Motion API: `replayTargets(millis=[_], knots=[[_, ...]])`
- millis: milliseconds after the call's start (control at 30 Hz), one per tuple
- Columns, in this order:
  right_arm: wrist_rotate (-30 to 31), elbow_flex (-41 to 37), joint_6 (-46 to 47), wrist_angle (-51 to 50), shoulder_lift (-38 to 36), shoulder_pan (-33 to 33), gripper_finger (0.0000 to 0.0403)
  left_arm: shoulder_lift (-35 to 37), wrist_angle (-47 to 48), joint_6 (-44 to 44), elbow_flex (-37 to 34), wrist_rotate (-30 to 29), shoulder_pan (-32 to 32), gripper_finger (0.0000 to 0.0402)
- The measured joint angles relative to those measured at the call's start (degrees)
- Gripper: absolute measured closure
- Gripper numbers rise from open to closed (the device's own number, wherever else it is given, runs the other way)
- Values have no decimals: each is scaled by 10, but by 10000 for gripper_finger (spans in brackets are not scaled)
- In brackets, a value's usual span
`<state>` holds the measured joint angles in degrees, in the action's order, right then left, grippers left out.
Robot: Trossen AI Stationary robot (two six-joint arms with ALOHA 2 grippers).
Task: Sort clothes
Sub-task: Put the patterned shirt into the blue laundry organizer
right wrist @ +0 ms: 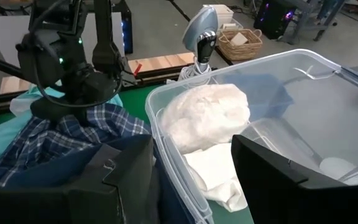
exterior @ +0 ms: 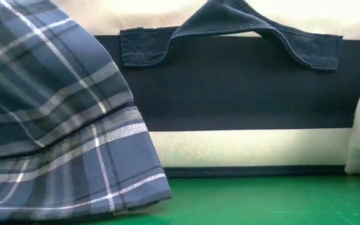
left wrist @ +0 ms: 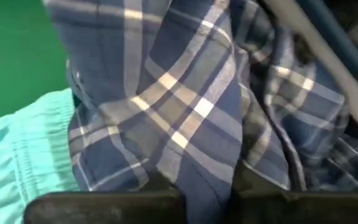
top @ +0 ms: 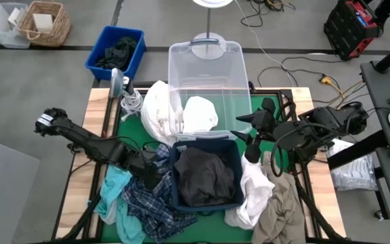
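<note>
Plaid shirt [top: 156,203] heaped just left of navy box [top: 205,201], one edge draped on its rim. Soft, light, limp; no clear long axis, crumpled. Best pinched at a raised fold, not the flat.

Left gripper [top: 147,173] down on the plaid beside the box; jaws closed on a bunch of cloth.

Right gripper [top: 257,135] hovering by clear bin [top: 208,74], jaws wide, empty.

Overhead and table-level cameras share the plaid garment [top: 156,203].
</note>
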<state>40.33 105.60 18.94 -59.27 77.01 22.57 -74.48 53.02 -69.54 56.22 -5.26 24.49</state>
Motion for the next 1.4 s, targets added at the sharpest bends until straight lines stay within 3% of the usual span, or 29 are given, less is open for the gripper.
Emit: replayTargets(millis=[133, 367, 667, 900, 1067, 1233, 1400], knots=[[0, 0, 0, 0, 0, 0, 193, 6, 42, 2, 66, 13, 21, 400], [2, 0, -21, 21, 0, -1, 193, 6, 128, 69, 291, -46, 84, 401], [-5, 0, -182, 250, 31, -17, 193, -42, 251, 172, 583, -225, 140, 401], [-168, 0, -186, 353, 79, -62, 168, -131, 254, 337, 778, -353, 137, 402], [-213, 14, -185, 385, 124, -76, 131, -126, 159, 429, 747, -393, 124, 402], [-229, 81, -205, 385, 184, -76, 106, -134, 139, 453, 739, -457, 95, 401], [-228, 158, -214, 357, 254, -82, 94, -153, 125, 486, 749, -456, 69, 401]])
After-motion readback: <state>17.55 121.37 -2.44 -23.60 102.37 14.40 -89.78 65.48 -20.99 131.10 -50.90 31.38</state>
